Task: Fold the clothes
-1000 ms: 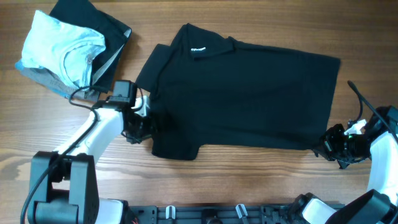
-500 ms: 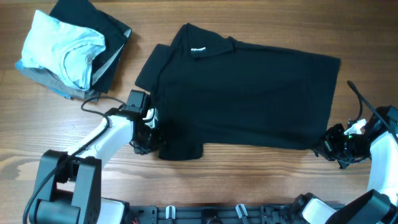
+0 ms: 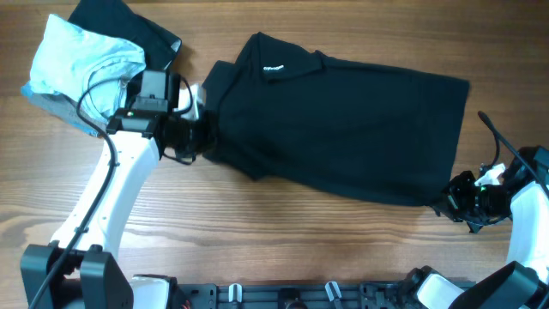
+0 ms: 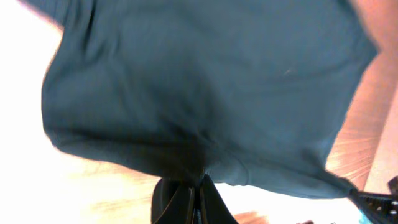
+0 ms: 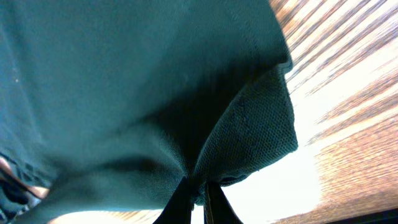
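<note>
Black soft cloth, the T-shirt (image 3: 343, 129) is spread across the middle of the wooden counter (image 3: 300, 249) with its near edge held up, its collar and small white label (image 3: 274, 67) at the far side. The left claw (image 3: 199, 137) is pinching the shirt's left edge by the sleeve, where the fabric bunches. In the left wrist view its fingers (image 4: 174, 202) are pressed together on a gathered fold. The right claw (image 3: 448, 202) is clamped on the near right corner of the hem, raised above the counter. A light blue folded shirt (image 3: 86, 64) rests on a dark garment (image 3: 129, 21) at the far left corner, close to the left arm.
</note>
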You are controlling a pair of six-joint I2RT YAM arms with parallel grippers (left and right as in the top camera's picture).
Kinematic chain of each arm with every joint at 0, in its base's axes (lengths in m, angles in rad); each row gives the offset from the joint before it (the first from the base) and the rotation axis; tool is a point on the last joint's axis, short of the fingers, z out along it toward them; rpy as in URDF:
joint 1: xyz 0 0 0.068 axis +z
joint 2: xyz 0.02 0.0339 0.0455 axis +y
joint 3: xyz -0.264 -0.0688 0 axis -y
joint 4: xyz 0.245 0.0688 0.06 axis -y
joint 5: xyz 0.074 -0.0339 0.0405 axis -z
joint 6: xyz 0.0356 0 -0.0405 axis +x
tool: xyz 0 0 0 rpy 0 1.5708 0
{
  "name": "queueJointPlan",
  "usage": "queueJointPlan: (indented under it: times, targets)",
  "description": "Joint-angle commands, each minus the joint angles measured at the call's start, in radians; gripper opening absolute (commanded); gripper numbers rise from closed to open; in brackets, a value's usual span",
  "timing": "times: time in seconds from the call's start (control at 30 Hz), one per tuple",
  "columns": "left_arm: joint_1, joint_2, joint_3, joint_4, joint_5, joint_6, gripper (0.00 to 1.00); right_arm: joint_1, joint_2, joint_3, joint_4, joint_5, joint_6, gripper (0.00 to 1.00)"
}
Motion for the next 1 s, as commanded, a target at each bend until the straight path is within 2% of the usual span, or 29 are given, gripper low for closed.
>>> queueJointPlan:
  times: [0.0,0.37,0.63,0.97]
  targets:
    - [-0.001,-0.002,0.011,0.058,0.023,0.017,0.04,0.003,0.003,0.015,0.018,0.04,-0.016,0.04]
    - [-0.023,0.006,0.011,0.38,0.017,0.017,0.04,0.003,0.006,0.015,0.135,0.062,0.036,0.04]
    - [-0.079,0.035,0.011,0.386,-0.139,0.017,0.04,0.033,0.029,0.015,0.156,0.065,0.016,0.05]
    - [-0.08,0.071,0.011,0.47,-0.192,0.02,0.04,0.035,0.119,0.015,0.319,-0.042,0.035,0.04]
